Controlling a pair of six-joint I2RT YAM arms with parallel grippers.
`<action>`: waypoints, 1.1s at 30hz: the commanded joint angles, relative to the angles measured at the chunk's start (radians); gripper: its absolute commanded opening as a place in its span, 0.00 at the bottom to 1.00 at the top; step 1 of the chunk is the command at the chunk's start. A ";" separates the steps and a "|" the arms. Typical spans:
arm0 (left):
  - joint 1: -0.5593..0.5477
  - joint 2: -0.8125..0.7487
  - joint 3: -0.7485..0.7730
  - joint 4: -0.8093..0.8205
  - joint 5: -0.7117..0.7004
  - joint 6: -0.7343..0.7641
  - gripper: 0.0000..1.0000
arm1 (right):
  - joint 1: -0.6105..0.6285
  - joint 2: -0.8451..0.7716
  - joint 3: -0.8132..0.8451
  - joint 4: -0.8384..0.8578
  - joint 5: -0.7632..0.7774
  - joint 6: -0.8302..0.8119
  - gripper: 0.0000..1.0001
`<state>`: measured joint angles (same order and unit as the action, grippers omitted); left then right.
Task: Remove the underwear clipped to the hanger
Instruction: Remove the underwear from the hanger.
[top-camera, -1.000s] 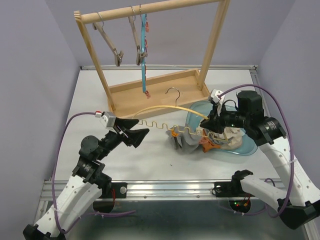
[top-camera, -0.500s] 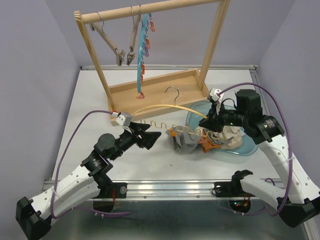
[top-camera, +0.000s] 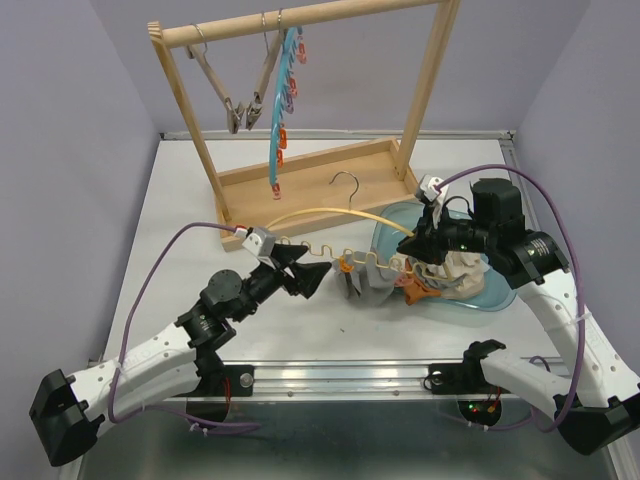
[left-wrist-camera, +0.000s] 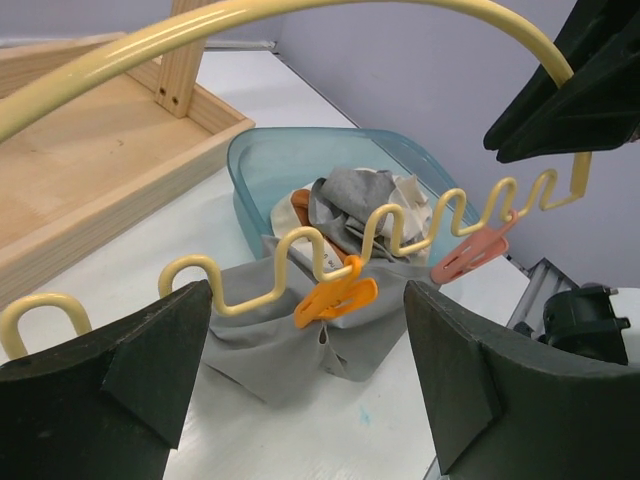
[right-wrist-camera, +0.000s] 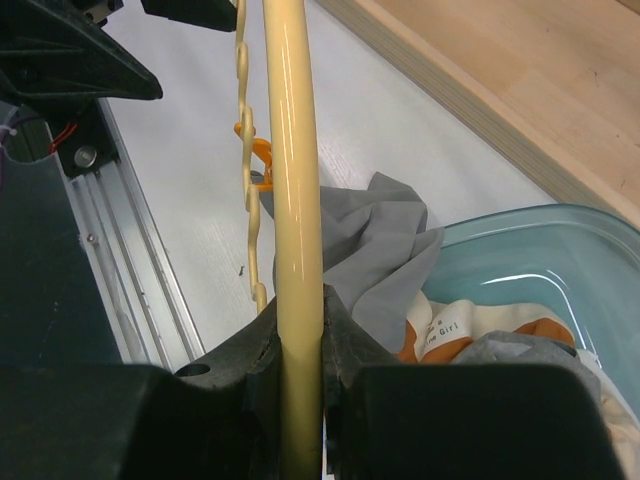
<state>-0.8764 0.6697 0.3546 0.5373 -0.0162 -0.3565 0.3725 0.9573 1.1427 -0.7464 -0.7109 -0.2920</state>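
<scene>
2 clips: orange clip (left-wrist-camera: 335, 297) pins grey underwear (left-wrist-camera: 290, 330) to wavy bar of yellow hanger (left-wrist-camera: 300, 12); pink clip (left-wrist-camera: 470, 258) beside it
Underwear: grey piece drapes onto counter (top-camera: 170, 220) against blue tub (left-wrist-camera: 255, 160); more pieces piled in tub
Right fingers (right-wrist-camera: 250, 365): clamped on hanger rod
Left fingers (left-wrist-camera: 150, 385): wide apart, just short of wavy bar
Behind: wooden rack (top-camera: 300, 18)
Text: "Girl" on white piece (right-wrist-camera: 445, 322)

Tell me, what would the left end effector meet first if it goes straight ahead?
Probably the hanger's wavy bar, with the orange clip and grey underwear just behind; depth is unclear.
</scene>
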 joint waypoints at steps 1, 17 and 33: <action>-0.044 -0.019 -0.017 0.084 -0.042 0.040 0.88 | -0.006 -0.005 0.068 0.101 -0.002 0.036 0.01; -0.070 -0.128 0.000 -0.042 -0.061 0.077 0.88 | -0.004 0.034 0.118 0.108 -0.031 0.063 0.01; -0.107 -0.036 -0.043 0.078 -0.073 0.145 0.88 | 0.017 0.156 0.253 0.131 -0.111 0.134 0.01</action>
<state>-0.9749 0.6018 0.3126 0.5068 -0.0315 -0.2535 0.3786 1.1210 1.3067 -0.7067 -0.7673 -0.1925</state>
